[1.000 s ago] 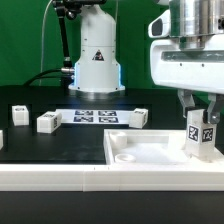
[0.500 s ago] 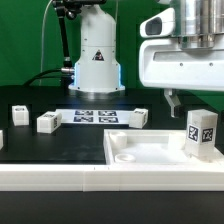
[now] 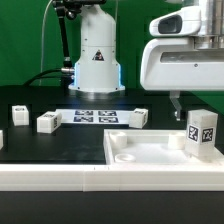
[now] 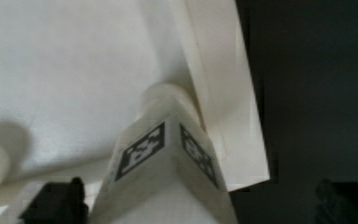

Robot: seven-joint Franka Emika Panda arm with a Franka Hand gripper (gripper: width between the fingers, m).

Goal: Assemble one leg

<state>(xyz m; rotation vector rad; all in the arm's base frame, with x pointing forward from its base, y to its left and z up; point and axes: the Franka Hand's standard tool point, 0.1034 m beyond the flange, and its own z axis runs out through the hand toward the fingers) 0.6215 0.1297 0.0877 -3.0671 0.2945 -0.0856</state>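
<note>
1. Wrist view: claw [image 4: 199,204] spread wide, gripping nothing; dark fingertips [image 4: 55,200] sit either side of leg [image 4: 158,160], w/ a gap on each side
2. Leg stands upright on white panel [image 4: 69,60], just beside panel's edge; tags show on two faces
3. Exterior view: leg is on the panel at the exterior view's right; claw's fingertips are down beside its top; only one finger seen there
4. Can't tell if leg's lower end sits in a socket
5. Four other legs [image 3: 47,122] lie on dark desk [image 3: 60,140], off the panel, apart from each other
6. Marker board [image 3: 95,117] lies flat between two of them
</note>
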